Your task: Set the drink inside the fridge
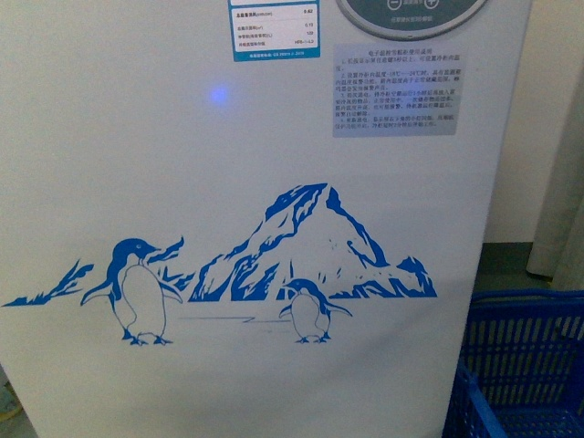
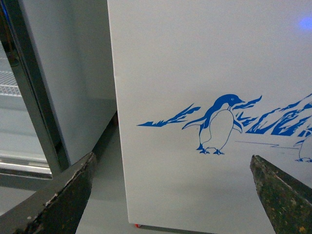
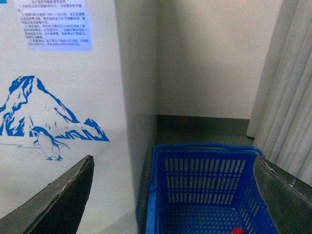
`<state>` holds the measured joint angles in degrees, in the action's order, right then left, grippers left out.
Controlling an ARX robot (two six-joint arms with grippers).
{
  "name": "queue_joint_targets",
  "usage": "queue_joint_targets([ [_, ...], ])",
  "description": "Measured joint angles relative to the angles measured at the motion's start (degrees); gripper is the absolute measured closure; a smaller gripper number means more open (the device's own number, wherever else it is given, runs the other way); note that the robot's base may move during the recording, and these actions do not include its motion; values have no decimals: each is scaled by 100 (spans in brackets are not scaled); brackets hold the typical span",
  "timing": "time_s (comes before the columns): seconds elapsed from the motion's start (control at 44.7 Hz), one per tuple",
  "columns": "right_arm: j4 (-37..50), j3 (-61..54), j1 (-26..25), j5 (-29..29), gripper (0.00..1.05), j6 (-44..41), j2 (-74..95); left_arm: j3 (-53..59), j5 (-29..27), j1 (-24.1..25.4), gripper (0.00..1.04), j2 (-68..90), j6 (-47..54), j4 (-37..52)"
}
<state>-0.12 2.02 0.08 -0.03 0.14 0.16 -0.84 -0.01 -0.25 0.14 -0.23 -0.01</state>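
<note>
The drink, down in the blue basket at the lower middle of the right wrist view, is probably light and smooth-walled, so I would pinch it around the body rather than by the cap. All that shows of it is a small red spot at the frame's bottom edge, likely its cap. The left gripper and right gripper are both spread wide and empty, and the white fridge fills the front view.
</note>
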Motion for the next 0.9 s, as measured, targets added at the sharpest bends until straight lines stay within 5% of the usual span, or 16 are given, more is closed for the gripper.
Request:
queue_joint_targets([
  [0.403, 0, 0, 0, 7, 7, 0, 11, 0, 0, 0, 8, 0, 0, 0],
  [0.515, -1008, 289, 111, 647, 7, -109, 463, 0, 2, 0, 8, 2, 0, 0],
  [0.582, -1668, 452, -251, 448, 7, -422, 1088, 0, 2, 0, 8, 2, 0, 0],
  [0.716, -44, 911, -1528, -332, 7, -1300, 3375, 0, 2, 0, 8, 0, 0, 0],
  [0.895, 1899, 1864, -2291, -118, 7, -2260, 6981, 0, 2, 0, 8, 0, 0, 0],
])
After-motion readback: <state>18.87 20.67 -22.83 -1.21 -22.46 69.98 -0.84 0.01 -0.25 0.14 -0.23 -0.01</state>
